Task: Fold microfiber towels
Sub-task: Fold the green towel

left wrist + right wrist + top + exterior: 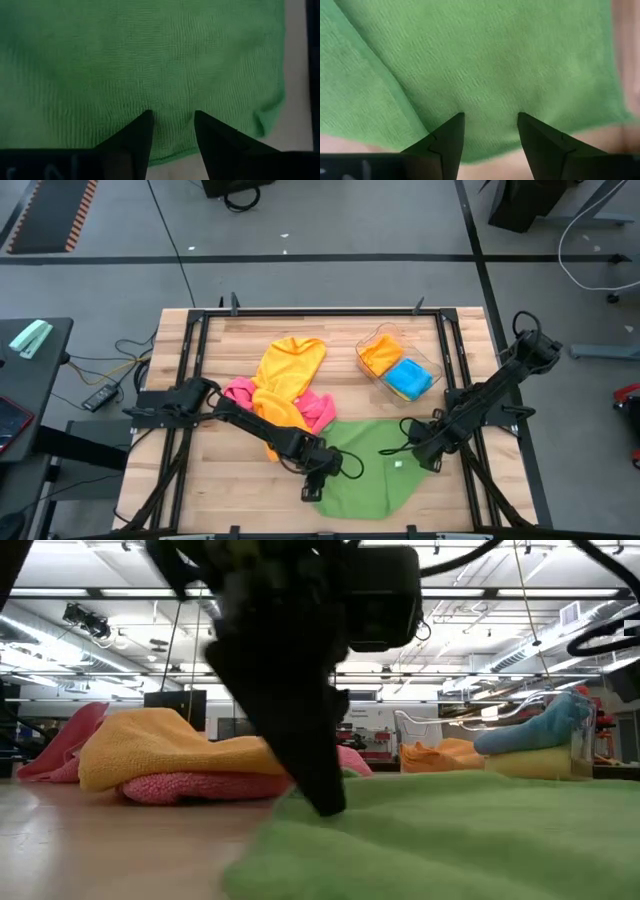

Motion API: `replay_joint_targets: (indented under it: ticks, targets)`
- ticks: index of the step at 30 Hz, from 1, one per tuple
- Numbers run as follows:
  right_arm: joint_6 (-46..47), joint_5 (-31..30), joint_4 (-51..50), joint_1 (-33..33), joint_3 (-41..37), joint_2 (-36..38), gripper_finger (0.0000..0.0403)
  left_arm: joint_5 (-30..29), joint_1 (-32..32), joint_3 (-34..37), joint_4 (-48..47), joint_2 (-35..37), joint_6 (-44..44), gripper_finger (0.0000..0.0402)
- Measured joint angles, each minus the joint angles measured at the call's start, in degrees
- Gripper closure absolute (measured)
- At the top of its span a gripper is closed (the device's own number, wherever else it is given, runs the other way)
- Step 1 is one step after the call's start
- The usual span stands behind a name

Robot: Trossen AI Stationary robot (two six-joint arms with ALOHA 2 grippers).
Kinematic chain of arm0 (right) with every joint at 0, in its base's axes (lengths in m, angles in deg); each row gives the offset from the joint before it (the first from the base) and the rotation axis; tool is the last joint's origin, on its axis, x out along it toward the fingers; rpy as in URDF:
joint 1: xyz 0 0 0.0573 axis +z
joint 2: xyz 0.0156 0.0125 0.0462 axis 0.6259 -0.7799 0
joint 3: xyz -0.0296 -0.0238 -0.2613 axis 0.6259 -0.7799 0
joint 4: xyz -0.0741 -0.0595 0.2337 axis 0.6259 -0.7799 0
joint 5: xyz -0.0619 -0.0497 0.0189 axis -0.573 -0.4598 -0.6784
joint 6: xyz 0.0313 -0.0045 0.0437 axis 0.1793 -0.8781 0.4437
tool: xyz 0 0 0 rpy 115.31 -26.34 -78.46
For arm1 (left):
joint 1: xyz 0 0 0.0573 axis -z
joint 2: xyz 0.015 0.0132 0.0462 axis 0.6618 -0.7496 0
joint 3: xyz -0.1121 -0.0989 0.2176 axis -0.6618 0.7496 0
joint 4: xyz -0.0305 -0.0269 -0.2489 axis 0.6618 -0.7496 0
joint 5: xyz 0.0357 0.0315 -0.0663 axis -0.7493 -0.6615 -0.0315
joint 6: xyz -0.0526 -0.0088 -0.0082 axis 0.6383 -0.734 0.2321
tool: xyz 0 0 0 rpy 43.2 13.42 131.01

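Note:
A green microfiber towel (368,465) lies spread on the wooden table near its front edge. My left gripper (316,483) stands at the towel's left edge, close to the near corner. It is open and slants down, with green cloth showing between its fingertips (172,116). My right gripper (432,461) is at the towel's right edge, pointing down and open over the cloth's border (490,118). An orange-yellow towel (287,375) lies heaped over a pink towel (322,408) behind the green one. My left gripper comes down slanting from above, and in the low view one fingertip (325,802) meets the green towel's surface just inside its left edge (165,152). Nothing is pinched; the cloth lies flat on the table. I cannot tell whether my right gripper touches the towel.
A clear plastic tray (425,358) at the back right holds a folded orange towel (381,352) and a blue towel (408,380). Black frame rails (190,370) run along the table's sides. Bare wood (220,480) lies left of the green towel.

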Motion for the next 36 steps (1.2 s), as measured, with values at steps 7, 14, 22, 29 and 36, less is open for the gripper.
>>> replay_joint_targets:
  ticks: [7,14,22,29,36]
  targets:
    - [-2.0,-1.8,-4.6,0.2,3.9,3.3,0.0209,-0.5,-2.8,-3.6,-1.5,1.3,-0.9,0.0256]
    - [-13.3,-9.4,16.2,1.3,4.6,4.4,0.0209,7.4,-2.6,-4.9,-3.3,1.4,-4.6,0.0265]
    - [-25.5,-18.0,29.5,-1.1,1.8,-0.1,0.0209,7.7,2.8,-4.9,-3.7,1.3,-11.1,0.0255]
    - [-32.0,-16.2,36.4,-2.9,1.5,-5.6,0.0213,7.4,4.3,-4.9,-4.4,1.3,-9.0,0.0247]
    - [-33.1,-11.9,36.9,-3.0,1.5,-9.1,0.0253,7.4,5.0,-4.9,-6.5,1.3,-6.7,0.0264]
